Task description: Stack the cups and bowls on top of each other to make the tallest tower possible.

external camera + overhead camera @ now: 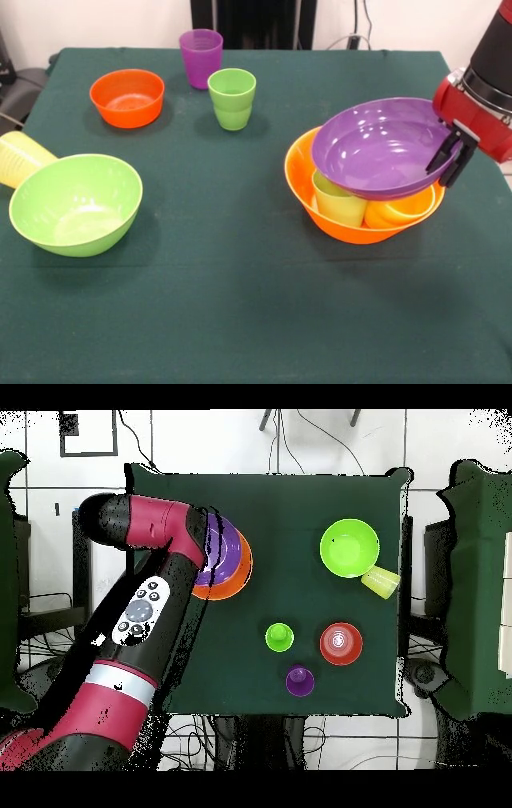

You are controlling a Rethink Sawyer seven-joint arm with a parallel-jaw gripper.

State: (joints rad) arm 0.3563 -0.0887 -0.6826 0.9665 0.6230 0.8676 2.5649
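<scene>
Gripper: (450, 160) black fingers pinched on the right rim of the purple bowl (380, 146), one finger inside the rim and one outside — it has hold of the bowl.
Arm: (150, 599) red and black; in the overhead view it covers part of the tower.
Purple bowl: tilted, its open side turned toward the camera in the front view; it sits over the contents of the big orange bowl (320, 212), its lower edge resting on or just above them — cannot tell which.
Big orange bowl: upright on the green table (240, 304), right of centre in the front view.
Inside it: a pale yellow cup (338, 202) upright at the left, an orange cup (396, 214) beside it at the right, both partly under the purple bowl.
Lime bowl: (76, 204) upright near the left edge in the front view, well apart from the tower.
Yellow cup: (20, 158) on its side, touching the lime bowl's far-left rim.
Small orange bowl: (127, 98) upright, far left.
Purple cup: (201, 58) upright at the far edge.
Lime cup: (232, 98) upright, just in front of the purple cup, right of the small orange bowl.
</scene>
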